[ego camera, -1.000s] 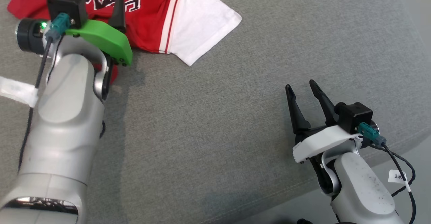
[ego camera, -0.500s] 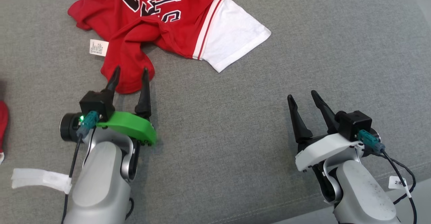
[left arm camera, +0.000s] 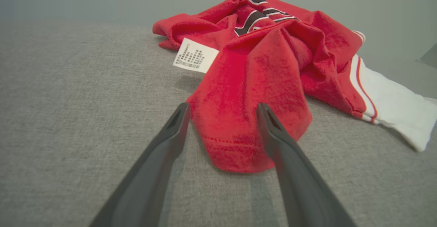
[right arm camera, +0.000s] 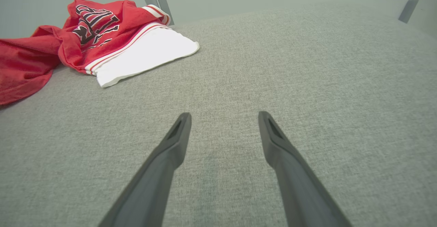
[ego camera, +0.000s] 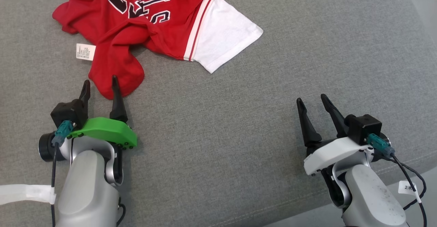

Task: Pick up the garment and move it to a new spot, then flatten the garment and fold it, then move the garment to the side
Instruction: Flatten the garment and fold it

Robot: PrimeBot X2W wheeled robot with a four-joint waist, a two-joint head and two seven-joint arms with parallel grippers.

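The garment [ego camera: 150, 18] is a red jersey with black-and-white lettering and a white sleeve, lying crumpled at the back left of the grey cushion; it also shows in the left wrist view [left arm camera: 259, 73] and the right wrist view [right arm camera: 102, 32]. My left gripper [ego camera: 99, 83] stands open at the garment's near red corner, fingers apart on either side of that corner, holding nothing [left arm camera: 222, 109]. My right gripper [ego camera: 312, 101] is open over bare fabric at the lower right, far from the garment [right arm camera: 223, 117].
A white care label [ego camera: 85, 52] sticks out of the garment's left side. The grey cushion [ego camera: 218, 124] stretches wide between the arms; its front edge seam runs at the lower right. A white taped strip [ego camera: 24, 193] hangs by my left forearm.
My left arm has pulled back from over the garment toward me, and its fingers now sit at the red corner. The head camera shifted. The right gripper stayed put.
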